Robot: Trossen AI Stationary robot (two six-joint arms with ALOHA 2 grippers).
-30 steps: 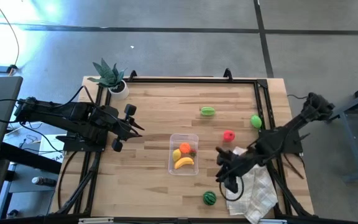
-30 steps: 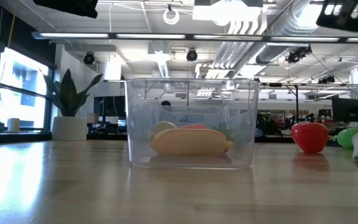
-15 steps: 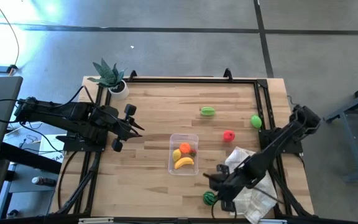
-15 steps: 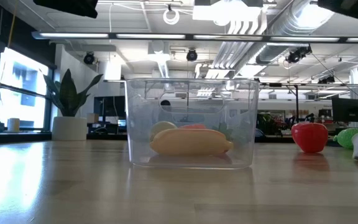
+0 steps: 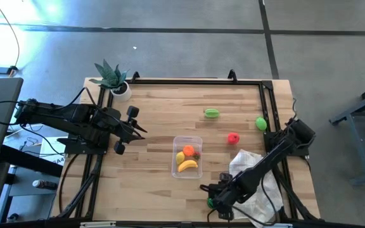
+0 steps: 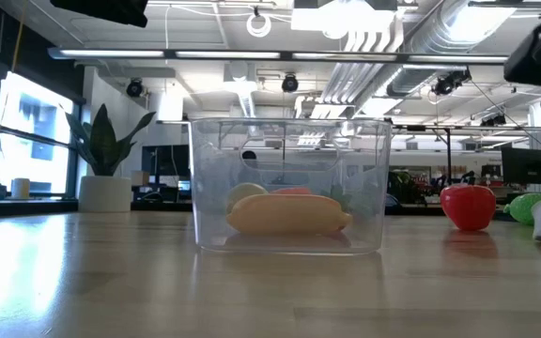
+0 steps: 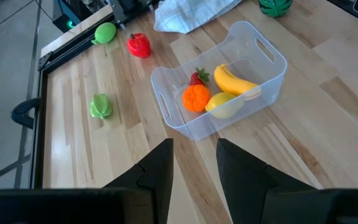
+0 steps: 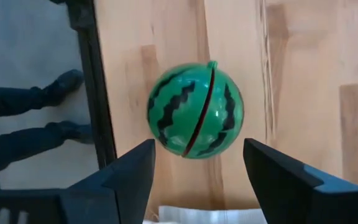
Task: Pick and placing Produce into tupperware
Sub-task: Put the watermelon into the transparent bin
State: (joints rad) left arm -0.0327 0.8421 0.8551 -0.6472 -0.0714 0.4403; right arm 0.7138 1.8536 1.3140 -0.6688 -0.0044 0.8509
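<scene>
Change: the right gripper (image 5: pixel 215 201) has slid down to the watermelon (image 5: pixel 213 202) at the bottom middle, jaws wide, holding nothing.
Left gripper (image 7: pixel 193 163): waits, jaws a little apart, empty.
Tub (image 5: pixel 187 140): middle, already holds the banana (image 5: pixel 188 166).
Meaning: the grab comes next.

place: looks like an open-plan office turned robotics lab, not a home
ceiling: exposed silver ducts (image 6: pixel 383 42), pipes and strip lights running across the top of the low view
background: rows of desks with monitors (image 6: pixel 530 169) behind the counter, right side of the low view
windows: big panes (image 6: pixel 22 131) at the left edge of the low view
floor: bare polished concrete (image 5: pixel 170 57) filling the upper half of the high view
setup: butcher-block counter (image 5: pixel 163 114) inside a black metal frame (image 5: pixel 195 81), arms bolted on either side
cables: loose wires (image 5: pixel 8 38) trailing on the floor, upper left of the high view
decor: one potted plant (image 5: pixel 111 77) at the counter's upper left corner
</scene>
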